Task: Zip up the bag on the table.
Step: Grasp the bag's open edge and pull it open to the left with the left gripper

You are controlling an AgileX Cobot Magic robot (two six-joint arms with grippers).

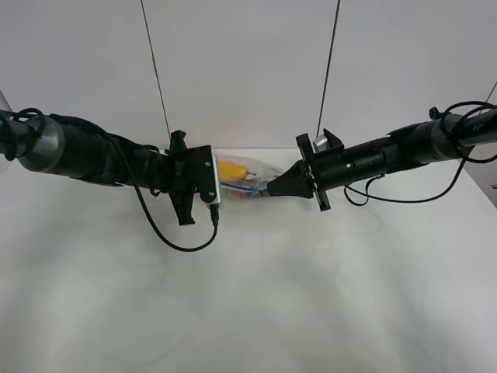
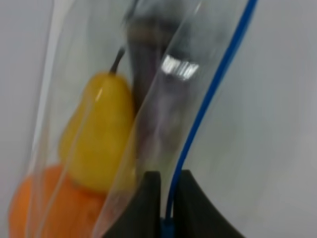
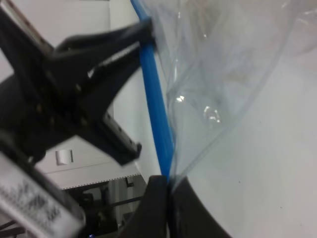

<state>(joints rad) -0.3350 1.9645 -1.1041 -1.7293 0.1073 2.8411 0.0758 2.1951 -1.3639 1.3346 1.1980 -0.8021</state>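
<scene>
The left arm (image 1: pixel 93 154) comes in over the left edge of the table (image 1: pixel 248 311). It lies almost flat, up off the top, and points to the middle. The left gripper (image 2: pixel 168 210) is squeezed tight on the blue strip (image 2: pixel 213 89) of the bag (image 1: pixel 247 180). Its two black fingers (image 2: pixel 148 208) press the strip from both sides.

The bag is by the far edge of the table, about in the middle, held between the two grippers. I cannot tell if it touches the table. It is clear and crinkly. Inside is a yellow pear (image 2: pixel 99 139) with a little stem. An orange (image 2: pixel 44 213) touches the pear, and a dark purple thing (image 2: pixel 148 94) sits just beside the pear. The blue strip runs straight from one gripper to the other.

The right gripper (image 3: pixel 169 198) is pinched tight on the blue strip too, at the other end. The right arm (image 1: pixel 388 155) comes in over the right edge, also almost flat and up off the table, pointing to the middle. The two grippers face each other.
</scene>
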